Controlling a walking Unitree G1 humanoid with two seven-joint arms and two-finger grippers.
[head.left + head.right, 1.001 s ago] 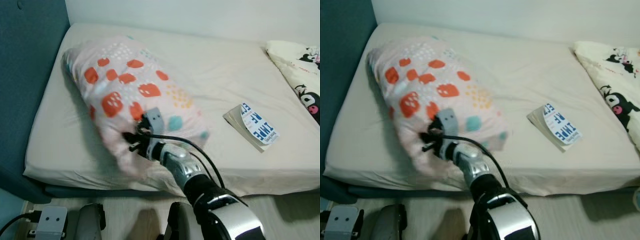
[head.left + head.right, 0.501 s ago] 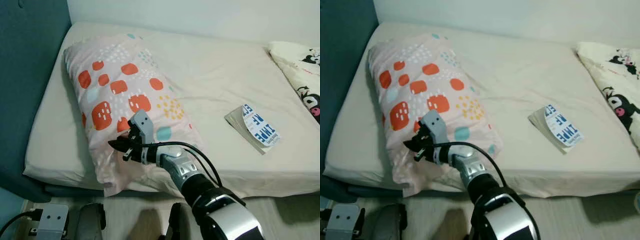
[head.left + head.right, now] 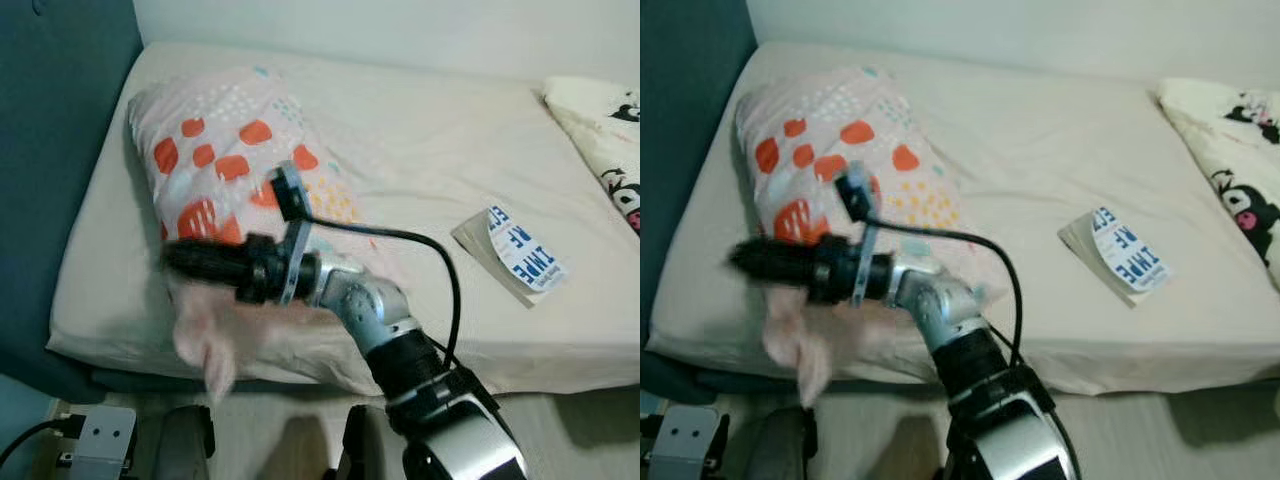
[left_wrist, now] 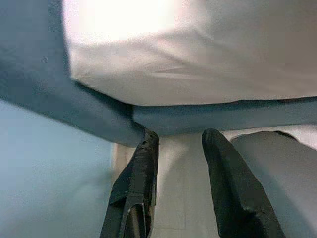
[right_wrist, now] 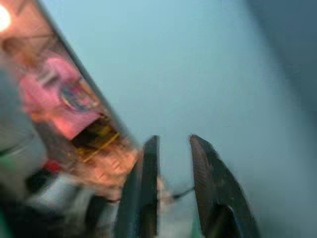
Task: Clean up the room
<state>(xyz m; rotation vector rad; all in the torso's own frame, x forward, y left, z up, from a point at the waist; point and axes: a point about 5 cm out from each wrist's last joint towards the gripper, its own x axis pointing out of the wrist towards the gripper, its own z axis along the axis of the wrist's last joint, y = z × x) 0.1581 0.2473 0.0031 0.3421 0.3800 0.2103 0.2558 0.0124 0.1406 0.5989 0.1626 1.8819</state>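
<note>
A pink pillow (image 3: 225, 140) with orange spots lies on the left part of the bed (image 3: 440, 130), near the teal headboard (image 3: 50, 150). Its near corner (image 3: 205, 345) is blurred and hangs over the bed's front edge. My right gripper (image 3: 172, 258) reaches leftward over that near end, blurred, just above the hanging corner. In the right wrist view its fingers (image 5: 203, 168) stand a little apart with blue background between them. My left gripper (image 4: 178, 136) hangs open beside the bed, above the floor.
A book (image 3: 515, 255) with a blue and white cover lies on the sheet to the right. A cream blanket (image 3: 610, 130) with black cartoon figures sits at the far right. Light floor (image 3: 290, 440) runs along the bed's front edge.
My right arm has swung left, its gripper moving from the pillow's near edge to above its left corner. The pillow's near corner has shifted and now flops over the bed's edge.
</note>
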